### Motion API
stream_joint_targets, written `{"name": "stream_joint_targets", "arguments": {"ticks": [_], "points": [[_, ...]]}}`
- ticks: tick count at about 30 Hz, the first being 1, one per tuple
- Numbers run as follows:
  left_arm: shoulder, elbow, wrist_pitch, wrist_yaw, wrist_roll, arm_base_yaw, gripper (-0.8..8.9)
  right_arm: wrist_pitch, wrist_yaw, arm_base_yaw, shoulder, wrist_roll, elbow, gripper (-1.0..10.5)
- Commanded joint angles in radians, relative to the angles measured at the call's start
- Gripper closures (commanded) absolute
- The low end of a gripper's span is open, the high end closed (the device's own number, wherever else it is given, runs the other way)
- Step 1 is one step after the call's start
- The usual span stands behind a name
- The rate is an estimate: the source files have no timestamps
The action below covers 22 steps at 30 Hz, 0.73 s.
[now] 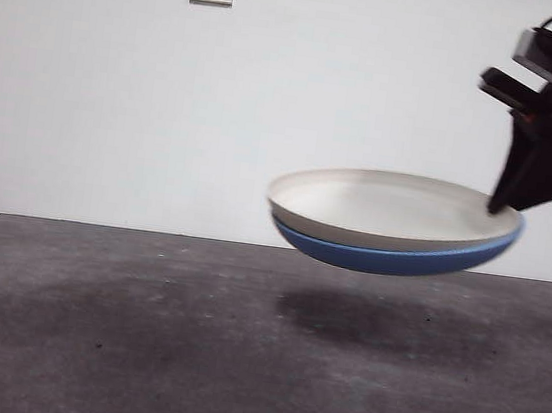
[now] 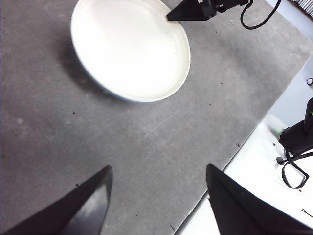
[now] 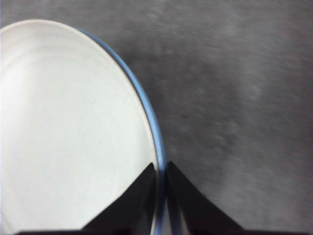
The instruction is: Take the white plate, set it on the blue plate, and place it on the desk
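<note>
White plate (image 1: 397,209) nested in blue plate (image 1: 391,256), right tool (image 3: 161,169) pinching rims, above desk (image 1: 140,331).

No legible text or labels anywhere.

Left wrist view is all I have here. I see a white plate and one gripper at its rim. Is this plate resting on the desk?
Observer: No. The white plate hangs above the desk, with a shadow under it.
Operator: Is it alone?
Observer: No, it is nested in the blue plate.
Operator: Which gripper holds them?
Observer: The right gripper; its fingers pinch both rims together.
</note>
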Motion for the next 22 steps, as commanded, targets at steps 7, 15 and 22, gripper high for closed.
{"name": "stream_joint_targets", "arguments": {"ticks": [7, 15, 22], "points": [[0.004, 0.009, 0.011, 0.005, -0.003, -0.005, 5.05, 0.132, 0.006, 0.119, 0.076, 0.132, 0.026, 9.3], [0.005, 0.009, 0.010, 0.005, -0.003, -0.005, 5.05, 0.228, 0.026, 0.166, 0.204, 0.181, 0.026, 9.3], [0.005, 0.009, 0.010, 0.005, -0.003, -0.005, 5.05, 0.256, 0.027, 0.171, 0.307, 0.193, 0.042, 9.3]]}}
